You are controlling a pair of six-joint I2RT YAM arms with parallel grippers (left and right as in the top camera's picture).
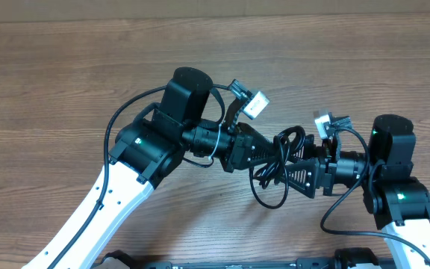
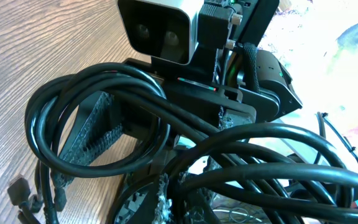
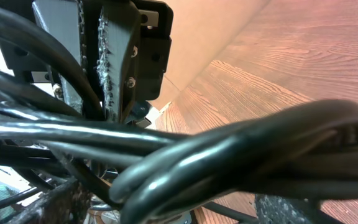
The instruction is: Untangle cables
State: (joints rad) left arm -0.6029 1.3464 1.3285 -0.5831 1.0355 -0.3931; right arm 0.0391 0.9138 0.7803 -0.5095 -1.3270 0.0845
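Where the two arms meet, just right of the middle of the brown wood-grain bench (image 1: 66, 75), the cables (image 2: 123, 81) sit bunched in black loops. The left gripper (image 1: 273, 155) has its fingers pressed together on a strand. The right gripper (image 1: 294, 169) has its fingers spread, with the bundle between them. Beyond the bench's far edge runs a pale strip.

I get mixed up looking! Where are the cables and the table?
cables (image 2: 104, 78), left wrist view, top of the big loop.
table (image 1: 66, 67), overhead view, bare wood at upper left.
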